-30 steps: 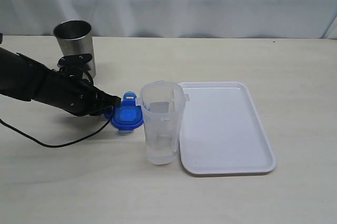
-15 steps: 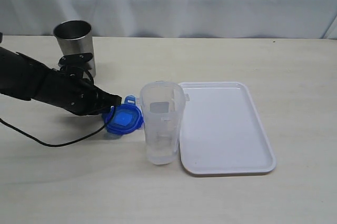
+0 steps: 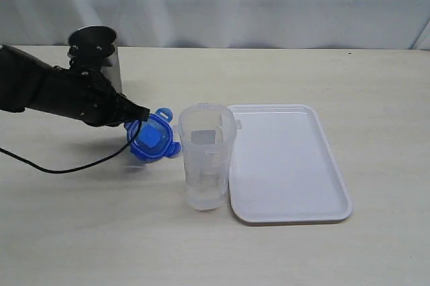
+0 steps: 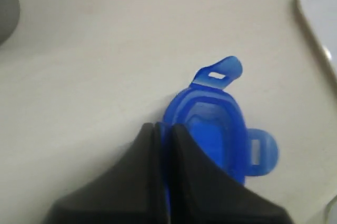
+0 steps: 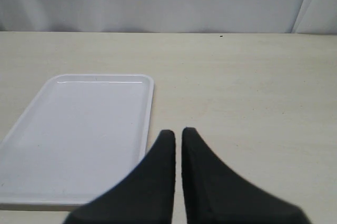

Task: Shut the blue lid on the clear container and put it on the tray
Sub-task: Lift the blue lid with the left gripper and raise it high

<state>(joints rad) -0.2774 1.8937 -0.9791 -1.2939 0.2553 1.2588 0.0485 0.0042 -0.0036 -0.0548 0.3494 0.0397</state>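
My left gripper [image 3: 139, 115] is shut on the edge of the blue lid [image 3: 152, 139], which hangs tilted a little above the table, just left of the clear container [image 3: 205, 155]. In the left wrist view the lid [image 4: 213, 124] sticks out from between the black fingertips [image 4: 181, 137], with two of its flaps showing. The container stands upright and open, touching the left rim of the white tray [image 3: 289, 212]. The right gripper [image 5: 178, 133] is shut with nothing in it, above bare table beside the tray [image 5: 79, 124]; it does not show in the exterior view.
A steel cup [image 3: 101, 48] stands at the back left, partly behind my left arm. A black cable [image 3: 67, 168] trails from that arm over the table. A white curtain closes off the back.
The left gripper has risen, lifting the blue lid off the table and tilting it. The container and tray have not moved.
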